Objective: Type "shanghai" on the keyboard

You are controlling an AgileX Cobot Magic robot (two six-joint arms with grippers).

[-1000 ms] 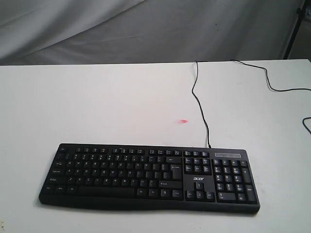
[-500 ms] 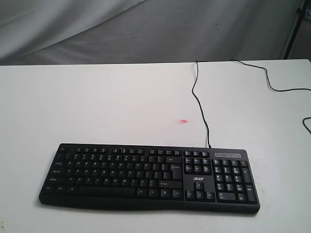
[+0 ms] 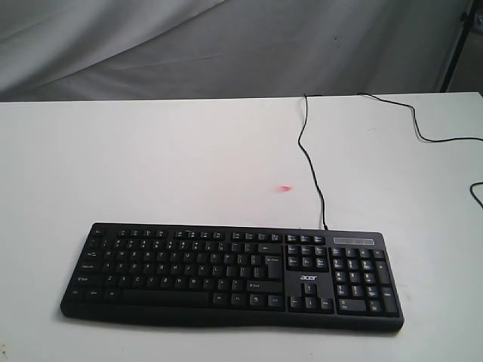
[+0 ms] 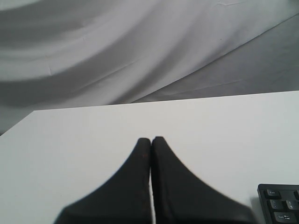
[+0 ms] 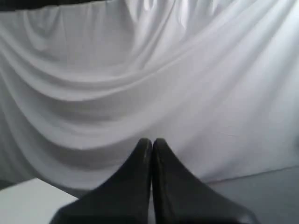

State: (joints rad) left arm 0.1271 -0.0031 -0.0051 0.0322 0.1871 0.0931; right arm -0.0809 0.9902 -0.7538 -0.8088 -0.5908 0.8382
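The black acer keyboard (image 3: 232, 276) lies flat near the front of the white table (image 3: 151, 166), its thin black cable (image 3: 306, 151) running to the far edge. Neither arm shows in the exterior view. In the left wrist view my left gripper (image 4: 151, 139) is shut with nothing between its fingers, above bare table; a corner of the keyboard (image 4: 280, 205) shows off to one side of it. In the right wrist view my right gripper (image 5: 152, 141) is shut and empty, facing the white cloth; no keyboard shows there.
A small pink mark (image 3: 284, 188) sits on the table behind the keyboard. A second black cable (image 3: 438, 136) loops at the far right. White cloth (image 3: 226, 45) hangs behind the table, and a dark stand (image 3: 456, 45) is at the right edge.
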